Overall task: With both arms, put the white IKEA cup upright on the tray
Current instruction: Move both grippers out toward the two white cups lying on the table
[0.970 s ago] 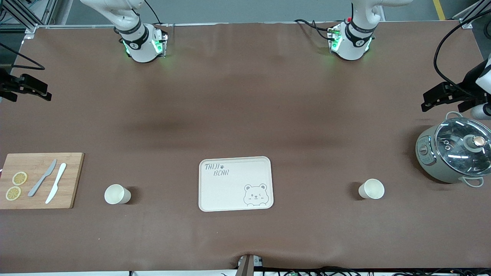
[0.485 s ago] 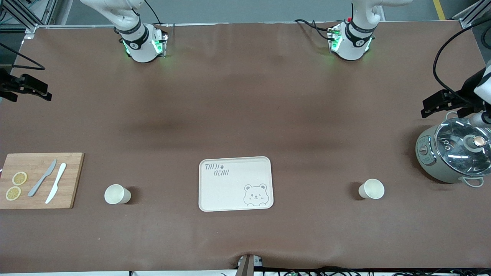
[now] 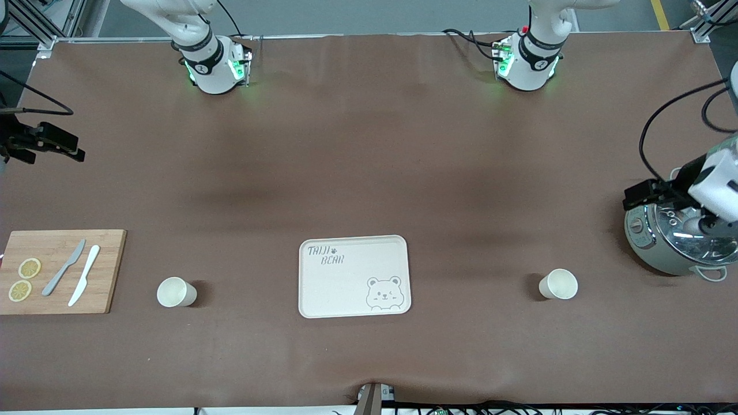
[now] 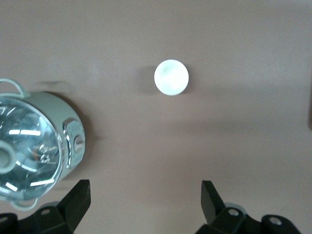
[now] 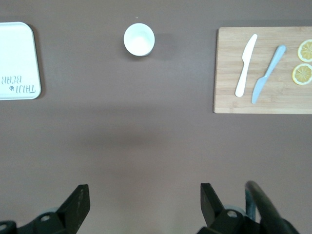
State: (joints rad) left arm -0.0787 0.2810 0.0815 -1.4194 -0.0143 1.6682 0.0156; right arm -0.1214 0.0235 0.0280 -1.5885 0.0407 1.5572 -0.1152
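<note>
Surface: brown mat over the table (image 3: 369, 173), both arm bases along the top of the front frame.
Change: we see the left gripper (image 3: 646, 195) lower in the frame than half a second ago, now over the pot's rim; the right gripper (image 3: 68, 148) has slid slightly lower at the frame's edge.
Left gripper: fingers (image 4: 78, 200) spread apart, holding nothing.
Right gripper: fingers (image 5: 78, 202) apart too, empty, over bare mat.
Tray: cream tray (image 3: 353, 275) at lower centre, nothing on it.
Cups: one white cup (image 3: 558, 284) upright toward the left arm's end; another white cup (image 3: 175, 292) upright toward the right arm's end, both off the tray.
Surroundings: glass-lidded pot (image 3: 677, 236); cutting board (image 3: 60, 271) with two knives (image 3: 75, 274) and lemon slices (image 3: 24, 279).
Hidden: pot lid partly covered by the left wrist.
</note>
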